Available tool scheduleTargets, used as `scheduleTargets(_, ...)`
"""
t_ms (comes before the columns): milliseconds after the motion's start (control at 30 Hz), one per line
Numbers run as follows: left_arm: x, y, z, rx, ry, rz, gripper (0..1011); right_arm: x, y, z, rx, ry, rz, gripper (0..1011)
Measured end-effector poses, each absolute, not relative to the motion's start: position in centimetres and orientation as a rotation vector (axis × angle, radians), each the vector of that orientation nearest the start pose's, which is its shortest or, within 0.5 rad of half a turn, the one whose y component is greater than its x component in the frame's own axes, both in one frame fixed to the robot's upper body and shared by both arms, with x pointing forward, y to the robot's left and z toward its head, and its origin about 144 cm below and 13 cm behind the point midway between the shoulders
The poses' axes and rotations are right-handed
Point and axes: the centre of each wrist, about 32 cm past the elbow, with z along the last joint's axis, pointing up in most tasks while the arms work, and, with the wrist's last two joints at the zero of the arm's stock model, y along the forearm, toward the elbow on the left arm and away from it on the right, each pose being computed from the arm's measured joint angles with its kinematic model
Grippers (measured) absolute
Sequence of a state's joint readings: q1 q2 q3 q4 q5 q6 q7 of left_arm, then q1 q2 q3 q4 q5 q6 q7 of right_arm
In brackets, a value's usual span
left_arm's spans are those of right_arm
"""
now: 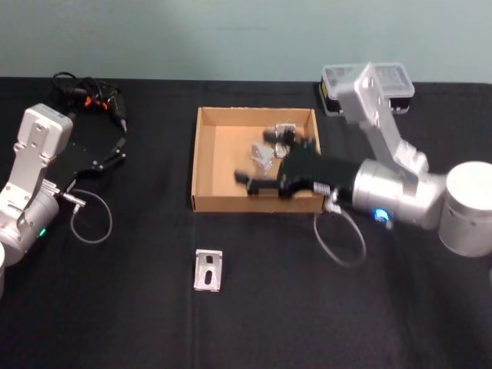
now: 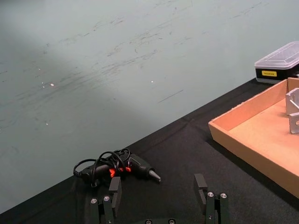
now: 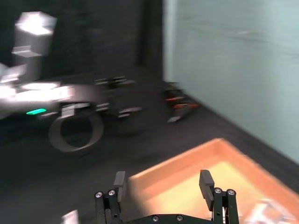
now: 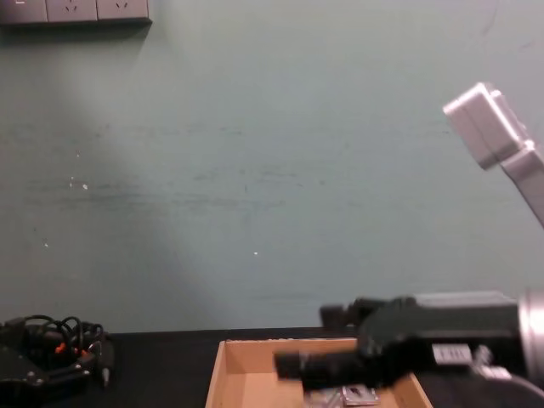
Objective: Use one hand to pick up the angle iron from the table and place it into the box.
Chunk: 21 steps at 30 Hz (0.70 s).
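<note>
One silver angle iron (image 1: pixel 208 270) lies flat on the black table (image 1: pixel 138 307), in front of the tan cardboard box (image 1: pixel 204 165). More angle irons (image 1: pixel 265 154) rest inside the box, one also showing in the left wrist view (image 2: pixel 293 112). My right gripper (image 1: pixel 244 183) hovers over the box's front part, open and holding nothing, as the right wrist view (image 3: pixel 162 179) confirms above the box floor (image 3: pixel 187 186). From the chest it appears above the box (image 4: pixel 293 364). My left gripper (image 1: pixel 115 154) stays parked at the far left, open (image 2: pixel 158 184).
A black glue gun with coiled cable (image 1: pixel 92 96) lies at the back left (image 2: pixel 126 168). A clear-lidded black organiser case (image 1: pixel 369 88) sits behind the box on the right. A grey cable loop (image 1: pixel 338 242) hangs from the right arm.
</note>
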<state>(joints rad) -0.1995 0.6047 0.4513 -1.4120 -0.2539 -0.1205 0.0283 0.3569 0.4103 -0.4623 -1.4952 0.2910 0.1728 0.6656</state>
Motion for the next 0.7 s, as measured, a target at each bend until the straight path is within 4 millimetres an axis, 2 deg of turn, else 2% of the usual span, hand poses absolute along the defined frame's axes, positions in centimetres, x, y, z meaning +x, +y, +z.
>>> scheduleTargets(300,48.9,31.0,114.0,0.304,-0.285,1.248,1011,50.6,-21.8,120.0,-0.258,-0.071,-0.304,1000)
scheduleTargets(700,48.9,31.0,114.0,0.305,-0.285,1.248,1011,50.3,-19.6,119.0,-0.315,-0.054,-0.251,1000)
